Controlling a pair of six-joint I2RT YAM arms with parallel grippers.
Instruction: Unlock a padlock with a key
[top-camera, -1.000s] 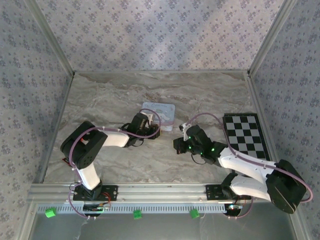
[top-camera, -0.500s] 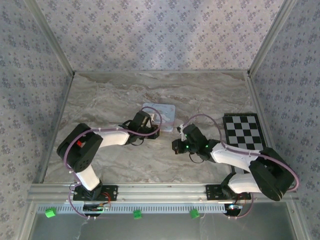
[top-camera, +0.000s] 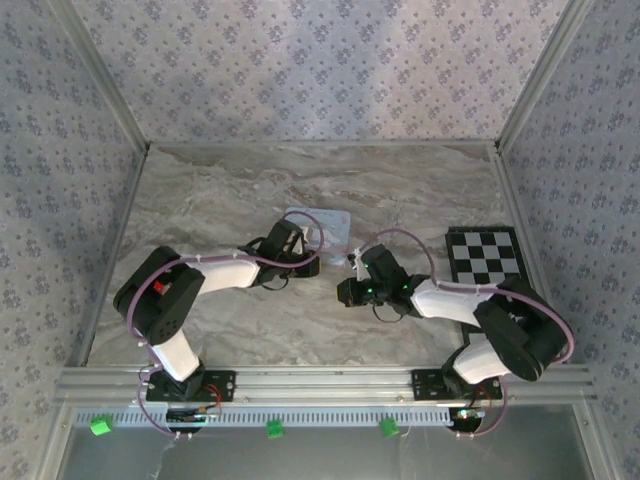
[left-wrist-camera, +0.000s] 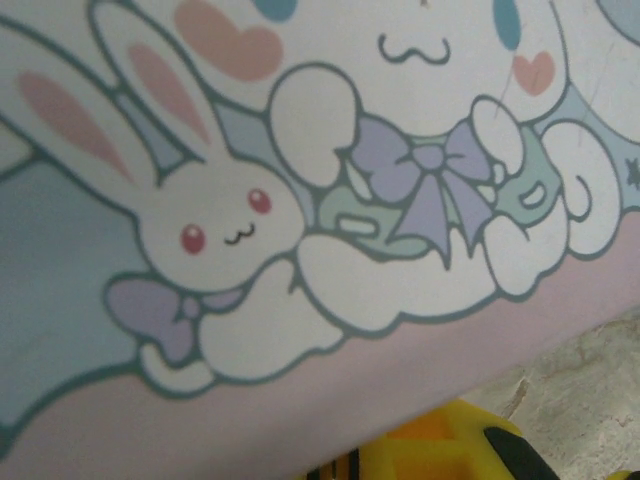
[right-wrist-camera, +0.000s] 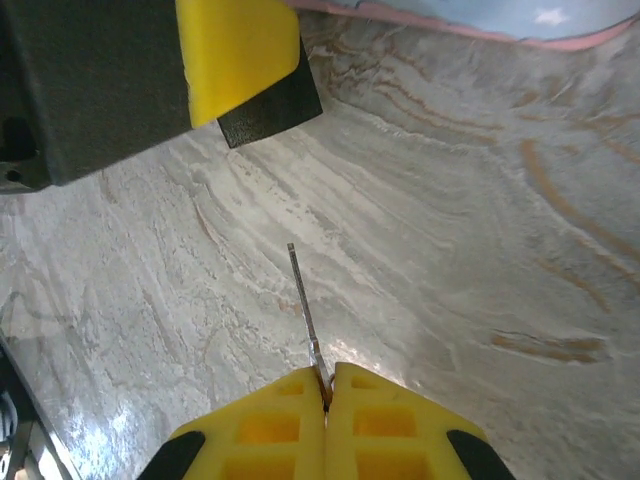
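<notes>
My right gripper (right-wrist-camera: 326, 385) is shut on a thin metal key (right-wrist-camera: 305, 300). The key's blade points forward over the marble table, toward the left gripper's yellow finger (right-wrist-camera: 240, 55). From above, the right gripper (top-camera: 344, 292) is just right of the left gripper (top-camera: 303, 262), with a small gap between them. The left gripper rests at the near edge of the pale-blue cartoon tin (top-camera: 328, 224). In the left wrist view the tin's bunny picture (left-wrist-camera: 300, 200) is very close, with one yellow finger (left-wrist-camera: 440, 450) at the bottom. The padlock is hidden. The left jaws are nearly closed.
A black-and-white checkered board (top-camera: 487, 262) lies at the right of the marble table (top-camera: 220, 200). Patterned walls enclose the back and both sides. A metal rail (top-camera: 320, 380) runs along the near edge.
My right arm has swung left, carrying the key closer to the left gripper. The left gripper has stayed by the tin while its arm shifted slightly.
</notes>
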